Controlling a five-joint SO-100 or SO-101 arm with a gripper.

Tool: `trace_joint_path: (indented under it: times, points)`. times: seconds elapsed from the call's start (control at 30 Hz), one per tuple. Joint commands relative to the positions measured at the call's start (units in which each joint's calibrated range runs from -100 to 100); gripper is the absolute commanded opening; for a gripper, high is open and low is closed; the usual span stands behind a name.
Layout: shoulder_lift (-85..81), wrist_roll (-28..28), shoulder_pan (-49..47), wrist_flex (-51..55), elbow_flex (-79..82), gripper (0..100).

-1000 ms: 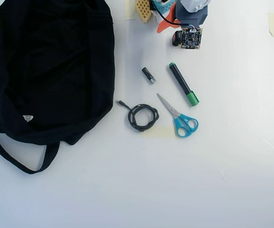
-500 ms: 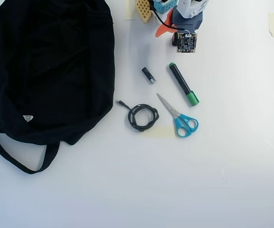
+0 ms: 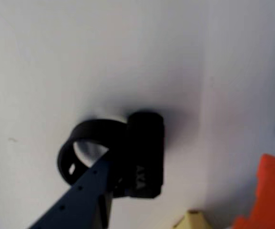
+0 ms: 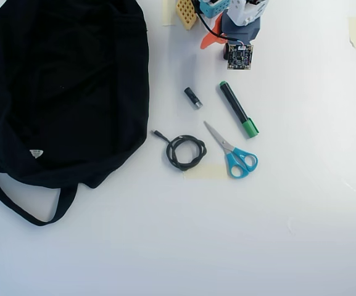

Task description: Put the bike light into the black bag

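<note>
Dark blue gripper [image 3: 109, 191] finger reaches in from seven o'clock in the wrist view, its tip against the bike light [image 3: 144, 155], whose strap loop lies at nine o'clock of the body. Whether the jaws are closed on it I cannot tell; the orange finger sits apart at four o'clock. White letters read "AXA".

Overhead, the arm hides the light at one o'clock; the black bag [image 4: 63, 92] fills nine o'clock. Judged step: grasping; next, close and carry across.
</note>
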Motion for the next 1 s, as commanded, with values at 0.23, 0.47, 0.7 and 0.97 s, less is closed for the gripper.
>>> trace_joint_path:
  times: [0.23,0.47,0.7,0.97]
  points:
    - [-0.02,-0.19,-1.24,-4.67,2.39,35]
    - [-0.02,-0.19,-1.77,-4.67,2.39,24]
    - [-0.11,-0.19,-3.04,-4.76,1.94,3]
    - [-1.19,-0.14,-3.11,-4.76,-0.84,2]
